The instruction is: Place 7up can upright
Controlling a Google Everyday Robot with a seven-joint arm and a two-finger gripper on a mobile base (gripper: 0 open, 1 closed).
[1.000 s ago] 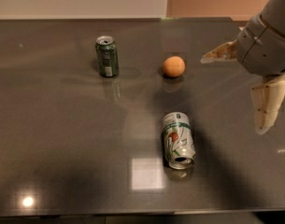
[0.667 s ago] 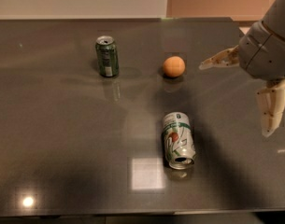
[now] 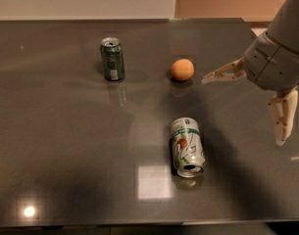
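The 7up can (image 3: pixel 186 146), silver-white and light green with a red spot, lies on its side on the dark table (image 3: pixel 61 151), its open top toward the front edge. My gripper (image 3: pixel 243 109) hangs above the table to the right of the can, apart from it. It is open and empty: one finger (image 3: pixel 223 73) points left toward the orange, the other (image 3: pixel 282 115) points down.
A darker all-green can (image 3: pixel 112 58) stands upright at the back left. An orange (image 3: pixel 182 69) sits behind the 7up can, just left of my upper finger. The table's front edge runs along the bottom of the view.
My gripper has moved a little down and turned slightly. The cans and the orange have not moved.
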